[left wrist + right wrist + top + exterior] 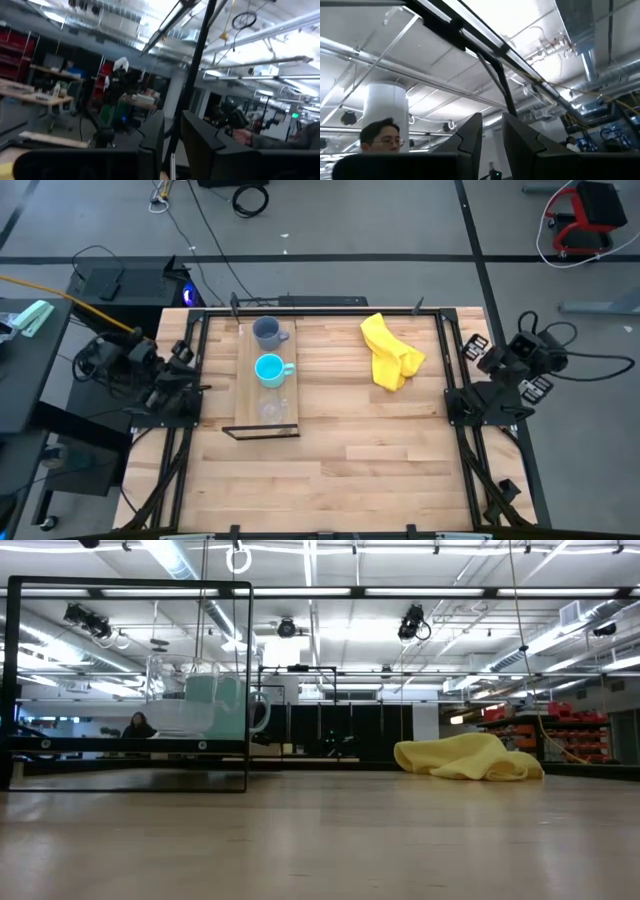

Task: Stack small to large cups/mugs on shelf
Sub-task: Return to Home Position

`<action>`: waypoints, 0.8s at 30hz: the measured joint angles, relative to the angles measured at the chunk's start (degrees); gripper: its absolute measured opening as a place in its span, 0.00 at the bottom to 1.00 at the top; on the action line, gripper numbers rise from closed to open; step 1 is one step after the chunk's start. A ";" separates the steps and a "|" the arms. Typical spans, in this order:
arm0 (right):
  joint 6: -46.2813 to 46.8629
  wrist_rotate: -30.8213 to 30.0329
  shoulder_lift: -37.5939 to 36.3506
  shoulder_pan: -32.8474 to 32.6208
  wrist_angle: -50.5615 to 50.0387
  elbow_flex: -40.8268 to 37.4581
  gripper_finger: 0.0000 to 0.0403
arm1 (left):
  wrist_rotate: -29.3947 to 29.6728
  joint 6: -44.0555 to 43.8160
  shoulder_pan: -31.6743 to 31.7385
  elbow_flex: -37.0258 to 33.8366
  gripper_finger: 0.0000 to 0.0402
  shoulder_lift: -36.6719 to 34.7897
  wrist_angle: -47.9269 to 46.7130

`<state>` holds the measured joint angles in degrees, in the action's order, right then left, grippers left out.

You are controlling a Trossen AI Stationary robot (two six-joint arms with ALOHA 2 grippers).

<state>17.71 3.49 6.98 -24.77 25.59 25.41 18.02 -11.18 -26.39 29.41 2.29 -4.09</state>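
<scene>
The brown shelf [248, 385] stands at the table's left half, inside a dark metal frame [247, 690]. On it, in a row from far to near, stand the grey-blue mug [267, 332], the turquoise mug [270, 369] and the clear glass cup [270, 410], each on its base. In the low view the glass cup [170, 690] stands in front of the turquoise mug [222, 705]. My left gripper [186, 353] [172, 117] is folded back at the table's left edge, partly open and empty. My right gripper [478, 352] [492, 117] is folded back at the right edge, partly open and empty.
A crumpled yellow cloth [391, 352] [470, 758] lies at the table's far right. The dark frame rails [320, 308] run along the table's edges. People show in the room beyond, one in the right wrist view [380, 136] and one in the low view [135, 726].
</scene>
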 joint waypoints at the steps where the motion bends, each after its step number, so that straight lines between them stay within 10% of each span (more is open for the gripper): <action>1: -0.73 -0.11 -0.77 0.01 -0.02 -0.51 0.21 | -0.25 0.39 0.00 -0.57 0.19 -1.19 0.09; 24: 2.78 -2.16 -4.20 0.00 22.40 -23.82 0.21 | -1.36 -5.04 0.22 -17.83 0.19 -2.09 12.56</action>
<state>20.49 1.32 2.79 -24.77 47.99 1.59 16.67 -16.23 -26.17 11.58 0.21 8.47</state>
